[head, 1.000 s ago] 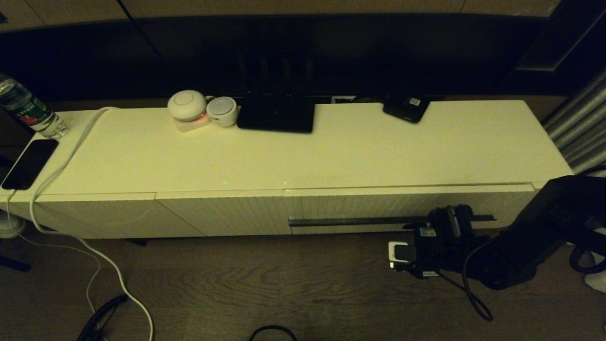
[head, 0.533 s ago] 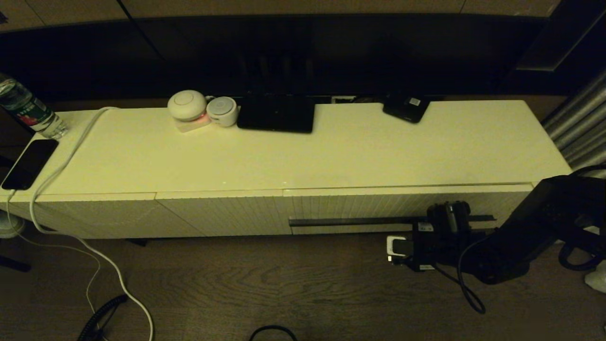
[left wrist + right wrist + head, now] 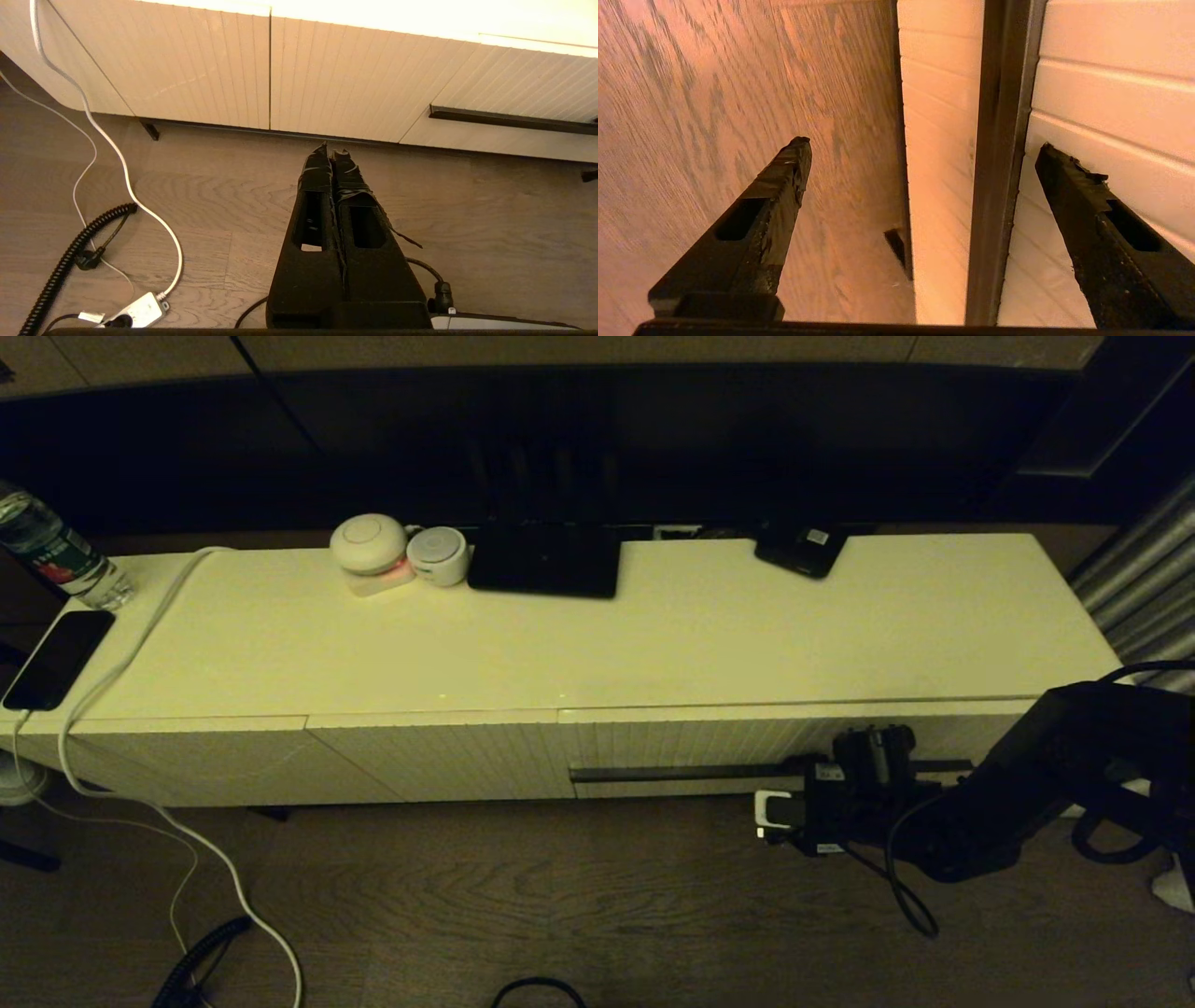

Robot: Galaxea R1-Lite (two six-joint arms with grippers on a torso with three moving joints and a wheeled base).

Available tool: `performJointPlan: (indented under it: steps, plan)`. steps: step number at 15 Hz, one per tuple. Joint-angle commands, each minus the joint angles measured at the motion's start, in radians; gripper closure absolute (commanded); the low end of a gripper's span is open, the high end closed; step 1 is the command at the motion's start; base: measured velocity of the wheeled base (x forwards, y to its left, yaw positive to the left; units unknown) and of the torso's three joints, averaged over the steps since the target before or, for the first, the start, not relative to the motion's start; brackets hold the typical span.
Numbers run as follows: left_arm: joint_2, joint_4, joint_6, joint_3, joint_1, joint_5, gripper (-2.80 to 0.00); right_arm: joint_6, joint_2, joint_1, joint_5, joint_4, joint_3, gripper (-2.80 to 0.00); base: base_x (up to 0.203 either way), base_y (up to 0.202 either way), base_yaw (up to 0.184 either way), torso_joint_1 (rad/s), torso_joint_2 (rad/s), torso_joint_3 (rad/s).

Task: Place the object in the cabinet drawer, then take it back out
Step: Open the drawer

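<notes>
On the cabinet (image 3: pixel 597 644), taken from its left end, a water bottle (image 3: pixel 56 553) stands at the back corner, with a phone (image 3: pixel 58 658) in front of it and a white cable (image 3: pixel 140 616) trailing to the floor. Two round white devices (image 3: pixel 397 553) and a black tablet (image 3: pixel 546 560) lie along the rear edge near the middle; a small black box (image 3: pixel 801 551) lies further right. The left gripper (image 3: pixel 331 156) hangs over the floor before the cabinet's ribbed panels, fingers pressed together. The drawer (image 3: pixel 803 747) is closed, in the cabinet's right front. The right gripper (image 3: pixel 920 144) sits at the handle slot (image 3: pixel 997 163), fingers wide apart, holding nothing. The object to be stored cannot be identified.
</notes>
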Motion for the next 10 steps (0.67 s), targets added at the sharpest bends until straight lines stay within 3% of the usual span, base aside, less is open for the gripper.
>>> performJointPlan:
  steps: [1, 10]
  plan:
    - [-0.002, -0.001, -0.001, 0.0, 0.0, 0.0, 0.0, -0.02, 0.023, -0.004, 0.0, -0.012, -0.03, -2.8, 0.0, 0.0, 0.0, 0.0, 0.0, 0.0]
    - [-0.002, -0.001, -0.001, 0.0, 0.0, 0.0, 0.0, -0.02, 0.049, -0.01, 0.002, -0.012, -0.01, -2.8, 0.0, 0.0, 0.0, 0.0, 0.0, 0.0]
